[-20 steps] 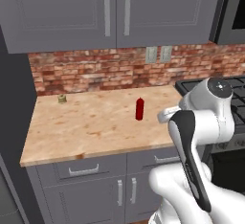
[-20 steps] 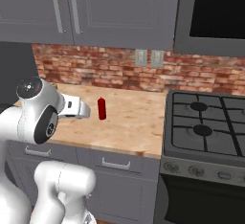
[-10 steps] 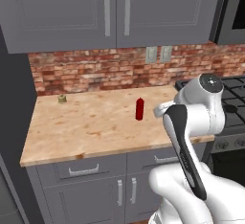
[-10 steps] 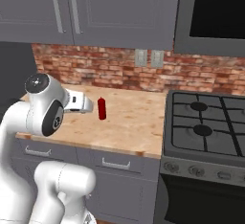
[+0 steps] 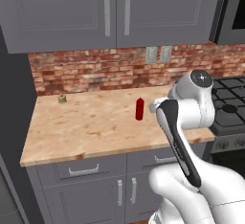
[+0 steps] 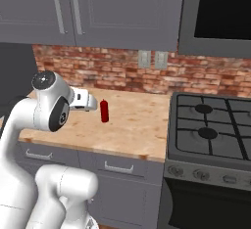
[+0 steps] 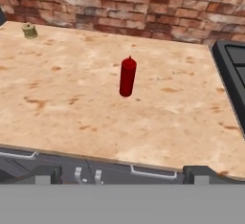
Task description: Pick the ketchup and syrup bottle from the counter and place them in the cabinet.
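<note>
The ketchup (image 7: 127, 77) stands upright out in the open on the counter (image 5: 91, 132), roughly mid-depth, a slim, bright red bottle with smooth sides that narrow to a small cap. Nothing touches it. What it holds cannot be seen through the opaque red. Far off in the back left corner, near the wall, sits a small olive-green object (image 7: 29, 30), squat and rounded like a little jar or spool; it is too small to make out properly, and well apart from the bottle.

The counter is light tan butcher block, mottled with darker rusty flecks, with a thick square edge. Under it run flat grey drawers (image 5: 82, 170) and doors with thin silver handles. Behind it the backsplash (image 6: 122, 76) is rough red brick with pale mortar lines, carrying two light switch plates (image 5: 159, 54). Above hang grey panelled wall cabinets (image 5: 115, 12) with long vertical silver bar handles, doors shut. To the right the black stove top (image 6: 213, 130) has round burners under dark grates, with a row of knobs along its front.

The hand (image 7: 122, 174) hangs at the near edge of the counter, short of the ketchup and not touching it, its two dark fingertips (image 7: 43, 174) spread wide apart with nothing between them.
</note>
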{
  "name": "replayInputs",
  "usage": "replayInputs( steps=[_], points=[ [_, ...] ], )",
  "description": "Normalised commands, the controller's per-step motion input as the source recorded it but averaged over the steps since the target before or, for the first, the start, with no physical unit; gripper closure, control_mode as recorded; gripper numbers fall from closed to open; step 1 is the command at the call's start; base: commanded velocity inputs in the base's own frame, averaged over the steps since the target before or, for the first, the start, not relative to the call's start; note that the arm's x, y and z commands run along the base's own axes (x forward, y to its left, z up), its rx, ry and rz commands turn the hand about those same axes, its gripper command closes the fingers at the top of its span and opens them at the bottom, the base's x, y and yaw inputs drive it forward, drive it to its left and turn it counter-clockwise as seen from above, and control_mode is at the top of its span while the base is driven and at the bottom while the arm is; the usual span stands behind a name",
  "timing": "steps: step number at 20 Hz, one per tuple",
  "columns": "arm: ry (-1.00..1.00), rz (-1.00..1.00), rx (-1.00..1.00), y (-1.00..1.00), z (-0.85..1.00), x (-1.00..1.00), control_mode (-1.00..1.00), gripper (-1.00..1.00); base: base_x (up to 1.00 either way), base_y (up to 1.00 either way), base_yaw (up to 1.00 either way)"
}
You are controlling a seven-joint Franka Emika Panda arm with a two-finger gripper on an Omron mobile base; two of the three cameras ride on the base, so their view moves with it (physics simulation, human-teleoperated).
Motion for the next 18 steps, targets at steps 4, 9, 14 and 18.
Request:
replayInputs(
  steps=[4,9,14,18],
  points=[
    [0.0,0.0,0.0,0.04,-0.13,0.29,-1.0,-1.0,0.0,0.0,0.0],
    [0.0,0.0,0.0,0.03,-0.24,0.21,-1.0,-1.0,0.0,0.0,0.0],
    [0.0,0.0,0.0,0.02,-0.34,0.16,-1.0,-1.0,0.0,0.0,0.0],
    [0.0,0.0,0.0,0.02,-0.29,0.09,-1.0,-1.0,0.0,0.0,0.0]
  ],
)
